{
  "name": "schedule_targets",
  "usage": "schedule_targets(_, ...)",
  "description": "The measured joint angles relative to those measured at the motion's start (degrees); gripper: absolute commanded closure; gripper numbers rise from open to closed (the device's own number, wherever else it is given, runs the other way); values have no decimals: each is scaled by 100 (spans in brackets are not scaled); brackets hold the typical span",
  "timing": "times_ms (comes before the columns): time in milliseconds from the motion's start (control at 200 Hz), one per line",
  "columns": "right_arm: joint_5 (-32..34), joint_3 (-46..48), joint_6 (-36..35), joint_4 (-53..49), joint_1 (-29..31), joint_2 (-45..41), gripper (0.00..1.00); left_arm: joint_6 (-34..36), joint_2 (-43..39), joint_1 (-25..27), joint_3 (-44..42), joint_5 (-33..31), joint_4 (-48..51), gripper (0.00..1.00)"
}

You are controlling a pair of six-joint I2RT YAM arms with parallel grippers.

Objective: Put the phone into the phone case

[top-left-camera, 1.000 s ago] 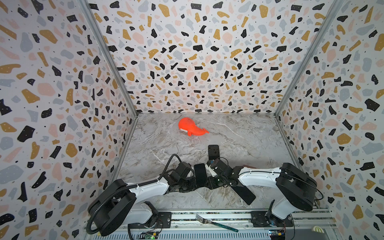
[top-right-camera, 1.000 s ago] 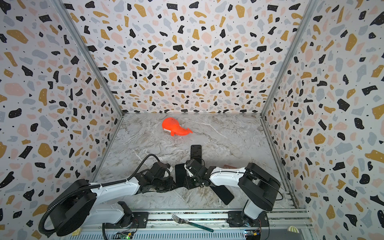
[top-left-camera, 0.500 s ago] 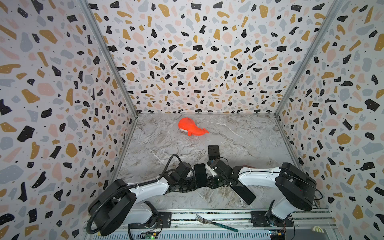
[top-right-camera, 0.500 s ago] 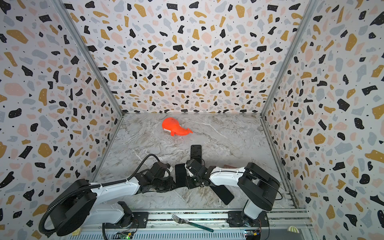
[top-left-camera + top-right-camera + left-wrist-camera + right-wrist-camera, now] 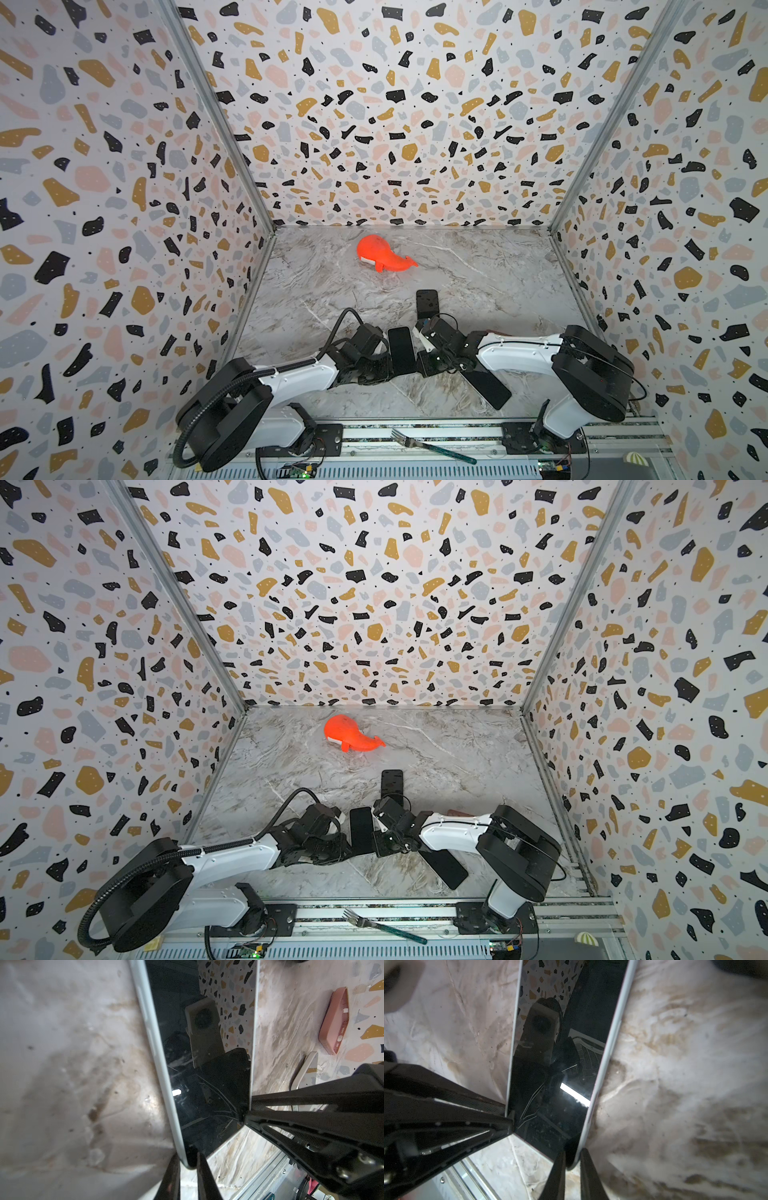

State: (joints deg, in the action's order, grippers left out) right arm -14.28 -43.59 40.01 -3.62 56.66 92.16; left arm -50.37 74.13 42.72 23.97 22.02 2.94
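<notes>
Black-glass, pale-rimmed phone point(image 5: 197, 1053) is pinched by left gripper point(image 5: 188, 1159) and right gripper point(image 5: 572, 1155) near the pink open-shell phone case point(image 5: 334, 1022): grasp seemingly secured; next, lift and align over it.

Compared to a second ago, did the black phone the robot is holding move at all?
No. The phone is in the same spot in both top views, just as far from the orange whale toy and pointing the same way.

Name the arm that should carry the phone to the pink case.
Right, probably. Both hands grip the phone, the left hand and right hand on opposite edges, but the pink case lies on the right arm's side, beside its forearm.
</notes>
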Motion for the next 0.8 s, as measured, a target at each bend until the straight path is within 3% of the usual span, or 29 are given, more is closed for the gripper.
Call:
schedule_targets(130,11,0,0,-7,0,-9,87,2,-4,0,0,0,2,85)
schedule_targets(215,24,0,-13,-24,4,-26,80,11,-33,0,17,-42,59,83)
schedule_targets(375,59,-2,-131,-87,39,-105,71,50,-164,31,286,-446,691,68)
schedule_targets(476,142,-2,-262,-144,-31,-378,61,70,-214,66,638,-807,1193,51)
schedule_targets(626,356,11,-533,-186,-398,-997,50,66,-186,120,1248,-1300,1628,32)
schedule_targets(801,459,297,-951,-13,-905,-1794,38,35,365,240,1982,-1775,1969,18)
